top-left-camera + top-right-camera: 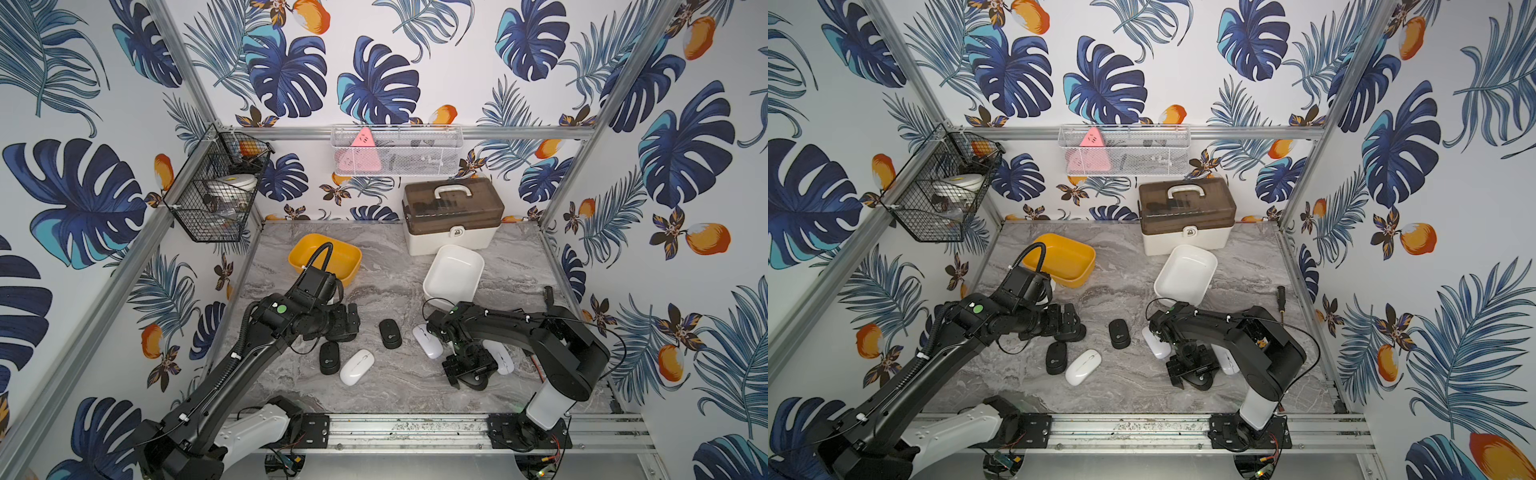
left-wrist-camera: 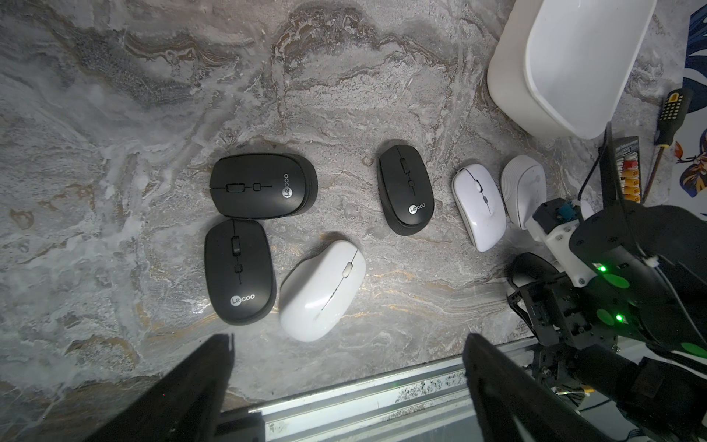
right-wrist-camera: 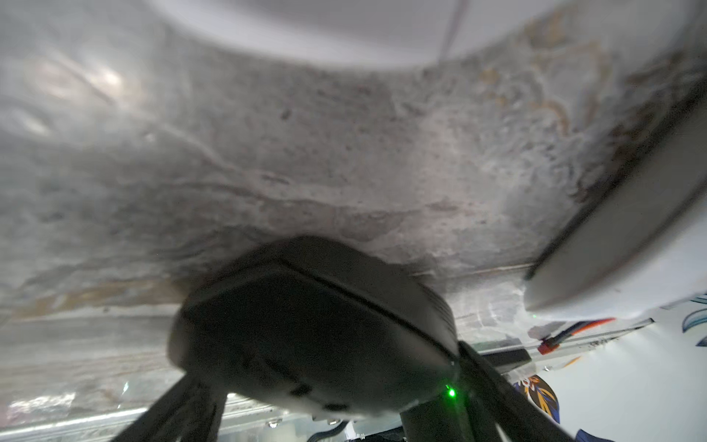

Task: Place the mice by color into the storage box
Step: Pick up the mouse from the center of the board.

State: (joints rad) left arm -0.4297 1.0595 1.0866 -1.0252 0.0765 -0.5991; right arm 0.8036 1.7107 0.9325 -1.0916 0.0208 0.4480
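Several mice lie on the marble table. Two black mice (image 2: 264, 185) (image 2: 239, 271) and a white mouse (image 2: 323, 291) are grouped at the left. Another black mouse (image 1: 390, 333) and a white mouse (image 1: 427, 341) lie in the middle. My left gripper (image 2: 348, 338) hangs open above the left group, holding nothing. My right gripper (image 1: 469, 368) is low at the front right. Its jaws stand wide on either side of a black mouse (image 3: 313, 325) that rests on the table. A further white mouse (image 1: 503, 357) is partly hidden behind that arm. The yellow storage box (image 1: 326, 259) and the white storage box (image 1: 455, 272) stand empty.
A lidded case with a brown top (image 1: 453, 216) stands at the back. A screwdriver (image 1: 548, 293) lies near the right wall. A black wire basket (image 1: 216, 195) and a white mesh basket (image 1: 397, 149) hang on the walls. A metal rail (image 1: 415, 432) runs along the front edge.
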